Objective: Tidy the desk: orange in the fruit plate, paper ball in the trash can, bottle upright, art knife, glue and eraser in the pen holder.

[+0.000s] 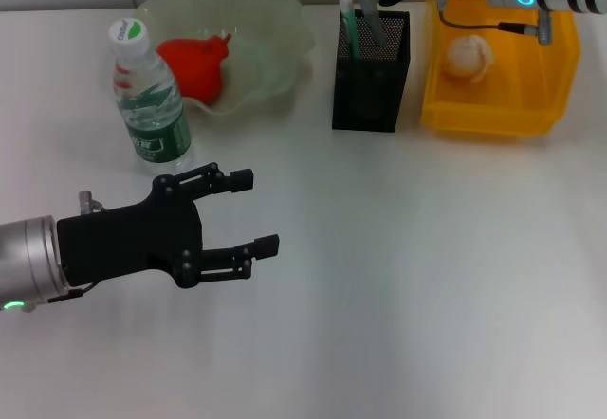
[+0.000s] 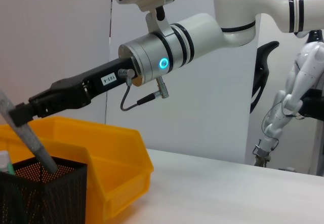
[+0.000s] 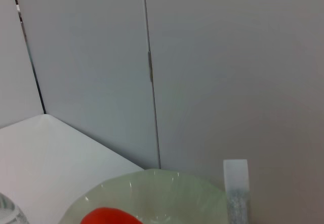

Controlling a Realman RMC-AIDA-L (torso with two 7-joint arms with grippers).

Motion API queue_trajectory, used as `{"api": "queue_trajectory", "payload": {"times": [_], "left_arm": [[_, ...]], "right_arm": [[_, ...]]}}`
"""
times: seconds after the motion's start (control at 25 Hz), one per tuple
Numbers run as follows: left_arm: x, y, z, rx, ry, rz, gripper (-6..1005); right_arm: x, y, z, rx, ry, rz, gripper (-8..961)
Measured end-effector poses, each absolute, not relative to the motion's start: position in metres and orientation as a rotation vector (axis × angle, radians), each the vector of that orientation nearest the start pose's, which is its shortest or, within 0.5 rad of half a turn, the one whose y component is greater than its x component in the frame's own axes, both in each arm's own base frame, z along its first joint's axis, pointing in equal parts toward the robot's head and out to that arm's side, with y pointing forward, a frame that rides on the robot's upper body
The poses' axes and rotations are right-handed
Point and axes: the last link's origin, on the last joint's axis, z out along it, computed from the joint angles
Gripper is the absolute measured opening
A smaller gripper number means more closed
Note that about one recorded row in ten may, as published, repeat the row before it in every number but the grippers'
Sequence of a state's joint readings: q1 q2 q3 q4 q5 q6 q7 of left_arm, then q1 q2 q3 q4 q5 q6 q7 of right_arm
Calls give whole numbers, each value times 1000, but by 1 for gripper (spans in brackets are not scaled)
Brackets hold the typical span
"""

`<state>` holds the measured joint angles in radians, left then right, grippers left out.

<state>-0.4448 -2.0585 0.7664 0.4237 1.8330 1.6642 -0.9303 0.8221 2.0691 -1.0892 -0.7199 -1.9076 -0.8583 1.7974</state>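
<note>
My right gripper hovers over the black mesh pen holder, shut on the grey art knife, whose lower end slants down inside the holder. A green and white glue stick stands in the holder too. The orange lies in the pale green fruit plate. Inside the yellow trash can sits the paper ball. The bottle stands upright left of the plate. My left gripper is open above the bare table, front left. No eraser shows.
The white table stretches wide in front of the holder and the trash can. The left wrist view shows the right arm reaching over the trash can. A grey wall panel stands behind the plate.
</note>
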Motion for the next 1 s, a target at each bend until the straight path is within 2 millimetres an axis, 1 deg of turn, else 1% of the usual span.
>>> {"api": "queue_trajectory", "payload": {"times": [0.32, 0.56, 0.76, 0.88, 0.96, 1.0], "left_arm": [[-274, 282, -23, -2734, -227, -900, 841], [-274, 282, -24, -2733, -220, -899, 841], [-274, 281, -23, -2734, -215, -900, 841], [-273, 282, -23, -2737, -226, -906, 841], [-273, 281, -23, -2737, -229, -911, 841], [-272, 280, -23, -2738, -247, -925, 841]], "right_arm": [[158, 461, -14, -2411, 615, 441, 131], [158, 461, -14, -2404, 626, 449, 132], [158, 460, -15, -2409, 636, 454, 273], [158, 458, -11, -2407, 650, 484, 412], [157, 452, -5, -2412, 662, 563, 504], [159, 441, 5, -2413, 674, 686, 533]]}}
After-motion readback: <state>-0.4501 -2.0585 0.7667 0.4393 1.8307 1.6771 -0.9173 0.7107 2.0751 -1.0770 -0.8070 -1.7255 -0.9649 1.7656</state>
